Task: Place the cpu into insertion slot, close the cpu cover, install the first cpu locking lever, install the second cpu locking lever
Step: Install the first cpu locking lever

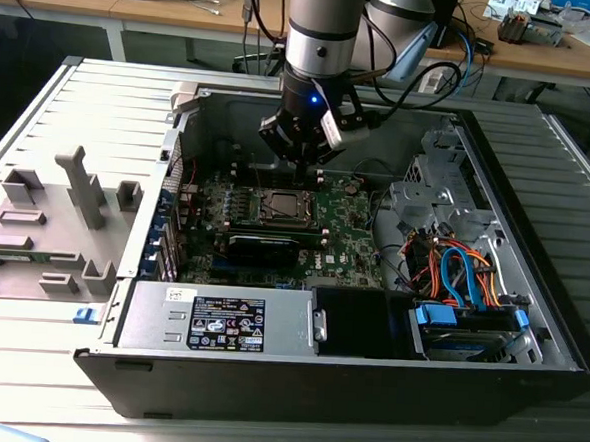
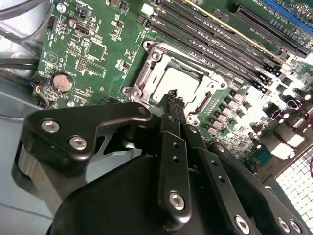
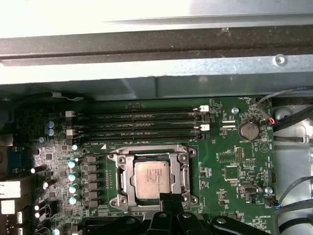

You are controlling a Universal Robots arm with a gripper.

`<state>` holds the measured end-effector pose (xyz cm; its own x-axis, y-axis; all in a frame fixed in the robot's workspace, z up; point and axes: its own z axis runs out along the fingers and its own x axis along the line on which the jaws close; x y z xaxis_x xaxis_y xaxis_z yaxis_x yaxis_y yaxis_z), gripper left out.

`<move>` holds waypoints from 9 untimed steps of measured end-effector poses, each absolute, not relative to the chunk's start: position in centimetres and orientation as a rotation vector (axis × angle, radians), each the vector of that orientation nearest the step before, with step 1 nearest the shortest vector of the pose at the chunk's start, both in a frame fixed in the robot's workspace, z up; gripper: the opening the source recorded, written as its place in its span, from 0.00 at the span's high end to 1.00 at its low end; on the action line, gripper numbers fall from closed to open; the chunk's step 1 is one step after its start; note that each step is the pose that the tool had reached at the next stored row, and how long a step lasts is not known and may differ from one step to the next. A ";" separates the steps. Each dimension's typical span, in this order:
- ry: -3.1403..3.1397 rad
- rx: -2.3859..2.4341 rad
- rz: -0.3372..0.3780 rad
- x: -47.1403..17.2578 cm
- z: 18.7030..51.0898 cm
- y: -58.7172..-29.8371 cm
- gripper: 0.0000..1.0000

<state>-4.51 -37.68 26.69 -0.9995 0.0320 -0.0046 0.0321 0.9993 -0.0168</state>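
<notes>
I am hovering my gripper (image 2: 172,98) low over the motherboard (image 3: 230,171), inside the open computer case (image 1: 529,326), with the two thin fingers pressed together and nothing caught between them. In both wrist views the tips are sitting right at the edge of the insertion slot (image 3: 152,179), on the side nearest my wrist.

The cpu (image 3: 152,179) is lying flat in the insertion slot, its silver-grey top showing through the square window of the cpu cover (image 2: 146,73) — so the placing is done, and the cover is looking closed down over the chip, its frame level around the window. I am therefore reading the work as sitting at the locking levers. Whether either lever is already hooked under its catch I cannot say for sure; the thin rods along the frame are hard to follow in these views, and my own fingers (image 2: 176,161) are hiding the near edge.

The memory slots (image 3: 142,125) are running alongside the socket on the far side from my fingertips, close to the frame. The lever step is calling for a firm, narrow push at the socket's rim — sliding off it would be putting my tips onto the small parts crowded around the frame.
</notes>
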 end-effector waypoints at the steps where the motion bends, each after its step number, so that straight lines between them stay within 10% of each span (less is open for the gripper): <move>1: 3.137 0.050 -0.026 -4.5 26.7 -37.7 0.89; 9: 3.137 0.049 -0.026 -4.5 26.7 -37.7 0.89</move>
<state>-4.54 -37.68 26.70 -0.9995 0.0314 -0.0046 0.0315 0.9994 -0.0168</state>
